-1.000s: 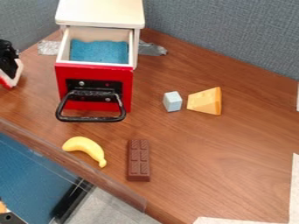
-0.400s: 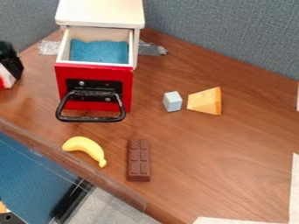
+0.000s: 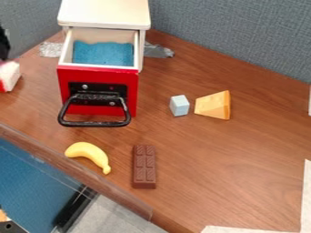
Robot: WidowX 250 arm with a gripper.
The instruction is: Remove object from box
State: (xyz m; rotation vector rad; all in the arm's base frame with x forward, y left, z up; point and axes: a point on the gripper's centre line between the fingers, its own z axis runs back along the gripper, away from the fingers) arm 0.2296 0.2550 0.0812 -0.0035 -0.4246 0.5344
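The black gripper (image 3: 3, 42) is partly in view at the far left edge, left of the box and well away from it. The box is a white-topped cabinet (image 3: 104, 12) whose red-fronted drawer (image 3: 97, 74) is pulled out, its black handle toward the camera. Inside the drawer lies a blue, wavy-edged soft piece (image 3: 103, 53); whether anything is under it cannot be seen. A white and red object (image 3: 10, 75) sits at the left edge of the view, below the gripper.
In front of the drawer lie a yellow banana (image 3: 89, 154) and a brown chocolate bar (image 3: 144, 167). A pale blue block (image 3: 179, 105) and an orange cheese wedge (image 3: 213, 105) are to its right. Grey partition walls stand behind; the wooden table's (image 3: 243, 182) edge runs along the lower left.
The gripper has moved up and left, mostly out of view, uncovering more of the white and red object. The drawer and the other toys have stayed in place.
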